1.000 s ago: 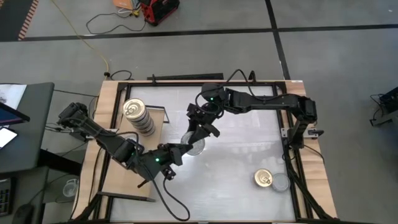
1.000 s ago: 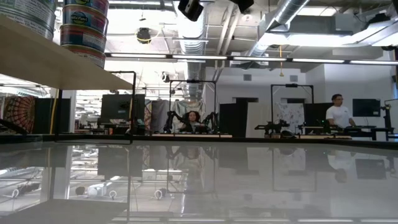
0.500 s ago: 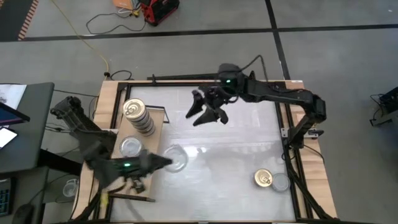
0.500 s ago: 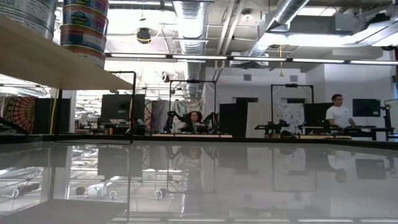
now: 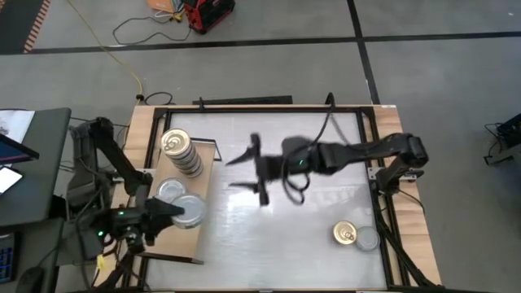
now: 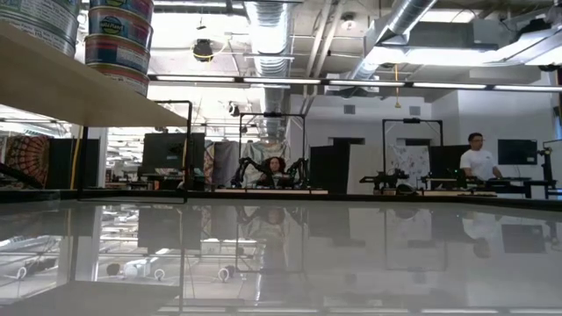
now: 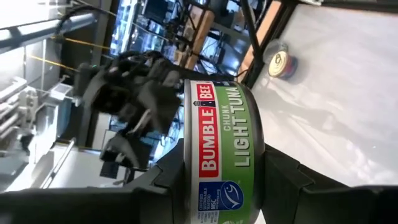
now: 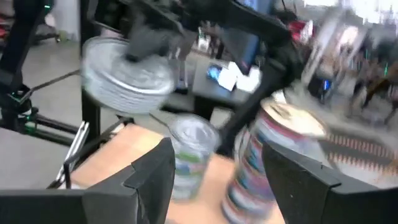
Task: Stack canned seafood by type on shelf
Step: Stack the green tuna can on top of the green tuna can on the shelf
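Left gripper [image 5: 181,213] carried tin [image 5: 190,212], jaws clamped on it, over shelf [image 5: 213,159]; right gripper [image 5: 244,171] withdrew, jaws spread, empty.

Ahead of the right gripper's [image 5: 244,171] spread fingers the tabletop [image 5: 277,236] lies bare up to the shelf [image 5: 151,175]. There a tall tin stack [image 5: 181,153], a short silver-topped stack [image 5: 169,192] and the left gripper's [image 5: 175,213] held tuna tin [image 7: 224,155] crowd the board.

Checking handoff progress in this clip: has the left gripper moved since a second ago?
Yes. In the high view the left gripper, shut on a silver-topped tin, has swung from mid-table out over the shelf, beside the gold-topped stack.
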